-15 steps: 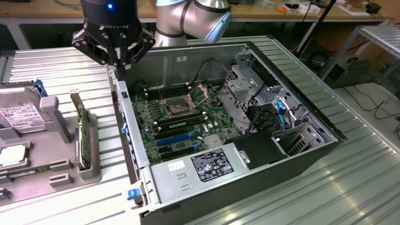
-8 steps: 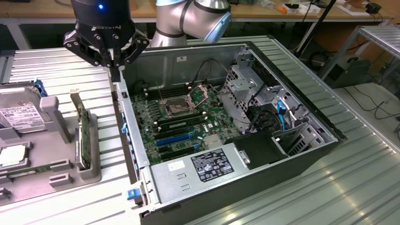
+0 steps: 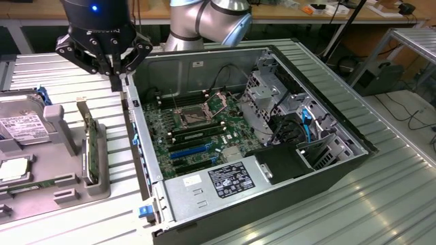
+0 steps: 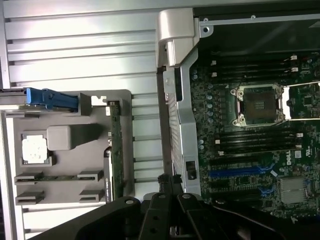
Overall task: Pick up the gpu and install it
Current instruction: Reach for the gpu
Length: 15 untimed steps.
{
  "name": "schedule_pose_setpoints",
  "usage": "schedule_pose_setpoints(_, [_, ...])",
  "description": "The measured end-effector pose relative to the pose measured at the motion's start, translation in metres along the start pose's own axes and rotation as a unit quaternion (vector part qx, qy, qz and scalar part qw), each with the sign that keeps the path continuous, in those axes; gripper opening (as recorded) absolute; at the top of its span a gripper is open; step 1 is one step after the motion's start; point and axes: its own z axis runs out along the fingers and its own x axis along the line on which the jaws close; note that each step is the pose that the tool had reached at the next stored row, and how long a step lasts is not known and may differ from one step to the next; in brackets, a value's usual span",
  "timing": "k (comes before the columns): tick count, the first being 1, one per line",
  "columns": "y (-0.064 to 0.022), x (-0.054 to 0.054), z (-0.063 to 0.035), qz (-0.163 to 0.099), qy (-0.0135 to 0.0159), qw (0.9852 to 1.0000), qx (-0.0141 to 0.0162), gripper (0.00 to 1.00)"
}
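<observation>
Gripper (image 3: 116,81) fingers pressed together, holding nothing, poised over the PC case (image 3: 138,138) wall edge nearest the parts tray (image 3: 41,208). GPU (image 3: 87,148) stands on edge in a tray slot, well apart from gripper. I see a clear gap btwn tray and case. Mobo (image 4: 227,150) reads DELL; PSU label (image 3: 232,179) illegible. Hard drive (image 3: 17,120) cut off at frame edge.

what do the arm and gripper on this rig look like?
The arm is silver-grey, built of round tubular segments with a bulky rounded joint and a light blue end cap. The gripper is all black. Its cylindrical body carries a small lit blue light, and bolted linkage bars on both sides narrow down to slim black fingers.
</observation>
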Motion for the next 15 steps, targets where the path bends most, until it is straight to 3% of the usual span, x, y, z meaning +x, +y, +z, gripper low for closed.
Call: schedule_pose_setpoints(15, [-0.0039,0.024,-0.0008,0.0,0.0,1.0,0.0,0.1])
